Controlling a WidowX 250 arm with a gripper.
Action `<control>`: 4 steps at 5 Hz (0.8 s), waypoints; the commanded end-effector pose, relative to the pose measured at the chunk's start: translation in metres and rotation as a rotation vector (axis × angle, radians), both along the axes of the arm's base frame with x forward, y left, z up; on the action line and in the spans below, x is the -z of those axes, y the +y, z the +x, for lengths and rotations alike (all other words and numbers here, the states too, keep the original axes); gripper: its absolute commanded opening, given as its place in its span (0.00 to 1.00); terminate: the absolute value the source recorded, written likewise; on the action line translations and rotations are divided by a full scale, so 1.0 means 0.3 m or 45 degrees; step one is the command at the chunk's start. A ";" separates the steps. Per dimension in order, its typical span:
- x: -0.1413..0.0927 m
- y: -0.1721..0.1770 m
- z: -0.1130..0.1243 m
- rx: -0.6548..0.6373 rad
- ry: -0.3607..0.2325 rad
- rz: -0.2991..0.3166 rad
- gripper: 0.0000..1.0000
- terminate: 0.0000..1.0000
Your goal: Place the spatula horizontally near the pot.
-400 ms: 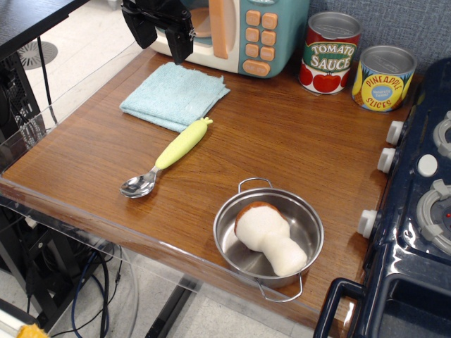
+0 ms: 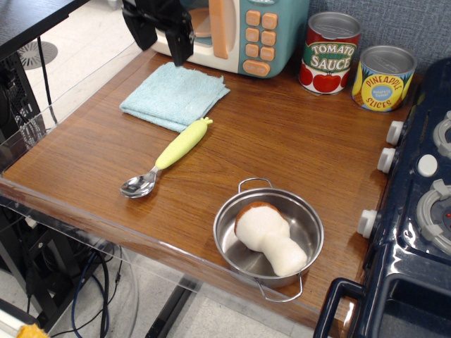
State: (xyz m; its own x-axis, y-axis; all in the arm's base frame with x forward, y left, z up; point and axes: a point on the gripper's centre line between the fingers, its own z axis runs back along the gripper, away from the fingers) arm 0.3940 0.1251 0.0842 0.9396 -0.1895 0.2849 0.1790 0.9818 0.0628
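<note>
A wooden table [image 2: 296, 141] holds a yellow-green spatula [image 2: 166, 157] lying diagonally, left of a steel pot [image 2: 269, 236] containing a white mushroom toy [image 2: 269, 236]. A black gripper [image 2: 158, 24] hangs open above a blue cloth [image 2: 175, 95]. 2 cans [image 2: 359, 63] stand behind.

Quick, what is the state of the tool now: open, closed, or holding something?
Tool: open, holding nothing, up at the back-left corner above the blue cloth; the spatula lies untouched on the table.
</note>
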 end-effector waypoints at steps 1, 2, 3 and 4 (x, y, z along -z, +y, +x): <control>-0.038 -0.135 -0.101 0.089 0.011 0.004 1.00 0.00; -0.018 -0.197 -0.146 0.104 0.059 0.008 1.00 0.00; 0.046 -0.216 -0.154 0.098 0.119 0.072 1.00 0.00; 0.072 -0.171 -0.153 0.034 0.145 0.101 1.00 0.00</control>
State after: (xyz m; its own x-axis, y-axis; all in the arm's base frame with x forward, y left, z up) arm 0.3438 0.0698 0.0474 0.9646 -0.2341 0.1217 0.2233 0.9700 0.0966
